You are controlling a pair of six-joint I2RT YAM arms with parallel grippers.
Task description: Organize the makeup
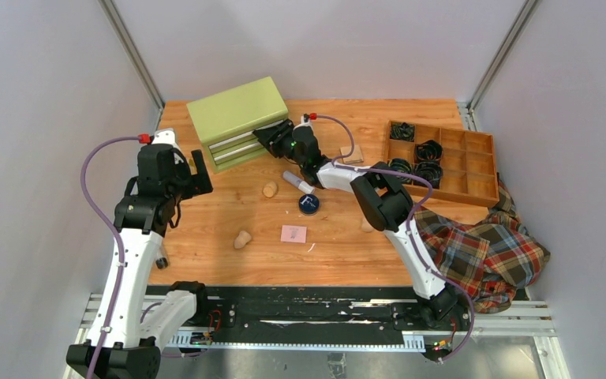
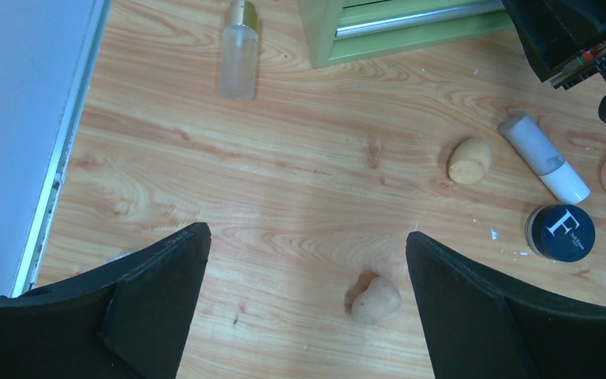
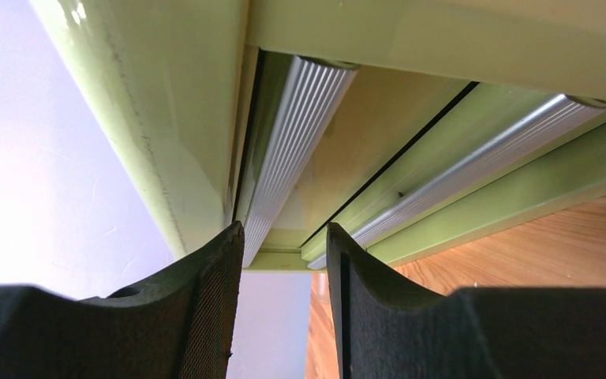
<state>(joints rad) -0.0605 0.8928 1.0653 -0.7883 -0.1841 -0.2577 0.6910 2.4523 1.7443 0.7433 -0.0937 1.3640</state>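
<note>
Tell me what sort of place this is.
Probably a robot test cell, not a home: a wooden table boxed in by plain grey panels, two arms mounted on a metal frame, and staged props like the green drawer box and a divided tray.

The table (image 1: 205,253) is bare under my left gripper (image 2: 308,237), so it can go straight down. One sponge (image 2: 376,300) lies close to one finger. Farther right, a second sponge (image 2: 469,160), the tube (image 2: 544,156) and the compact (image 2: 561,232) crowd together. A bottle (image 2: 239,59) lies near the green box (image 1: 237,110). My right arm (image 1: 383,201) stretches across the middle and blocks the way to the tray (image 1: 480,146). My right gripper (image 3: 284,237) is tight against the box.
</note>
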